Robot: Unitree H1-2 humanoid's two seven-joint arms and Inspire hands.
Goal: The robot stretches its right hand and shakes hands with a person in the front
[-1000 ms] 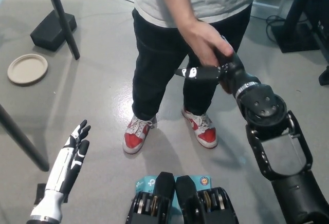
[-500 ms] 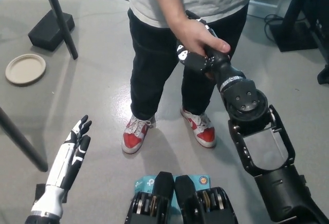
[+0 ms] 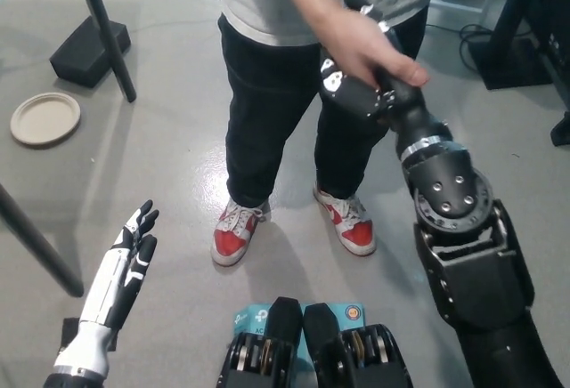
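1. Up near the top of the view, the person's hand [image 3: 361, 43] lies over your right hand [image 3: 356, 85] and wraps around it. The two are touching, clasped together in front of the person's black trousers [image 3: 267, 112].
2. A person's hand is soft and warm and can be hurt, so I think you should squeeze only a little. Hold it across the palm, not by the fingertips.
3. Your right hand is open in the person's hand, but their hand covers most of it, so you cannot see how tight the hold is.
4. Your black right arm [image 3: 445, 192] reaches up from the lower right to meet it.
5. Your white left hand [image 3: 134, 250] rests low on the left, flat and holding nothing, well apart from the shake.
6. Below the clasp stand the person's red and white shoes [image 3: 236, 232] on the grey floor [image 3: 169, 165].
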